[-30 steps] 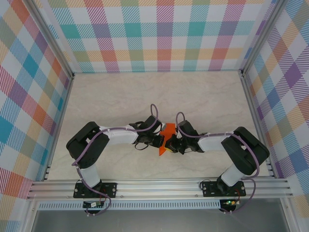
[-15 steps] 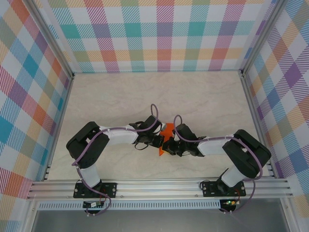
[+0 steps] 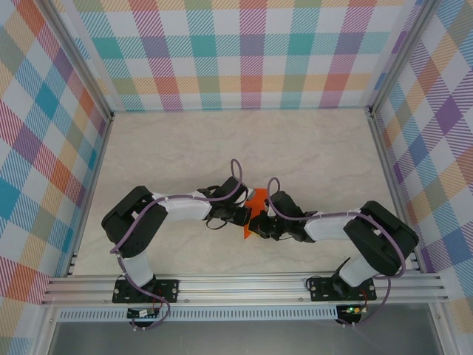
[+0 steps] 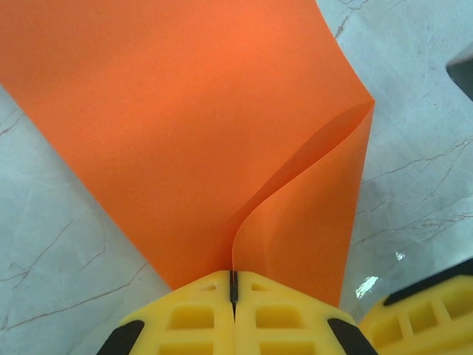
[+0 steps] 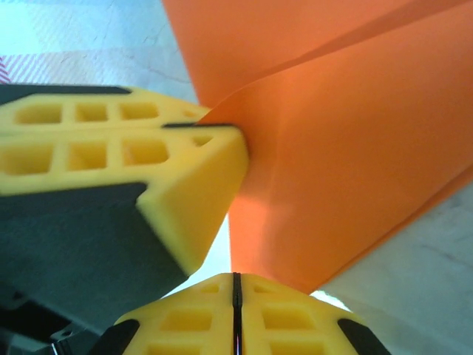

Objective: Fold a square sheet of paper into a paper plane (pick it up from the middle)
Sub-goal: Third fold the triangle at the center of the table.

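The square sheet of paper point(image 3: 256, 198) is bright orange and lies on the table's near middle, pinched between both grippers. It is folded and curled, not a paper plane's slim dart shape. My left gripper point(image 3: 242, 216) is shut on one edge point(image 4: 233, 285), and the sheet point(image 4: 185, 111) bows up and away from its yellow fingers. My right gripper point(image 3: 259, 225) is shut point(image 5: 236, 288) where the sheet's lower edge point(image 5: 355, 148) meets the seam of its fingers. The left gripper's fingers point(image 5: 126, 148) sit close above it. One right finger point(image 4: 421, 318) shows beside the left jaws.
The marble-patterned table point(image 3: 222, 148) stretches away behind the grippers. Checkered walls point(image 3: 244, 66) close the back and both sides. An aluminium rail point(image 3: 244, 285) with the arm bases runs along the near edge. Both arms bend inward and nearly touch.
The right gripper has moved left, closer to the left gripper. The paper has stayed about where it was. The left arm has barely moved.
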Tool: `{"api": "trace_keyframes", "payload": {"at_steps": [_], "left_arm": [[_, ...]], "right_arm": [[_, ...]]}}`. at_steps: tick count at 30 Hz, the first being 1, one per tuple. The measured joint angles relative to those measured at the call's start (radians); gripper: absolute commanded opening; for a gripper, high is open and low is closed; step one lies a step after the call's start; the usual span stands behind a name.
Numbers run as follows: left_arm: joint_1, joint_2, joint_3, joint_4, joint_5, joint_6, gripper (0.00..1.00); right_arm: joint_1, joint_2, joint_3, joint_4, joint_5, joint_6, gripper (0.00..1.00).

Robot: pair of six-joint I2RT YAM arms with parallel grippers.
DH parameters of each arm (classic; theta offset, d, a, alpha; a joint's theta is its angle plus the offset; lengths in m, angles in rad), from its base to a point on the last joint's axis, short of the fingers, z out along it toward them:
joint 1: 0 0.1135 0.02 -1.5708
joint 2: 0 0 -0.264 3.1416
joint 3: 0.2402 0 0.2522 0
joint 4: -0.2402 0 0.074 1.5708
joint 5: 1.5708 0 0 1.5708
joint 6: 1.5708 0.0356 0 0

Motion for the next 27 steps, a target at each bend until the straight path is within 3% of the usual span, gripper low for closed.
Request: {"api": "trace_keyframes", "payload": {"at_steps": [12, 27], "left_arm": [[0.0, 0.002, 0.002, 0.0, 0.001, 0.003, 0.0], [0.0, 0.003, 0.002, 0.001, 0.005, 0.003, 0.0]], "right_arm": [[0.047, 0.073, -0.012, 0.09, 0.018, 0.041, 0.08], [0.107, 0.024, 0.005, 0.021, 0.061, 0.045, 0.07]]}}
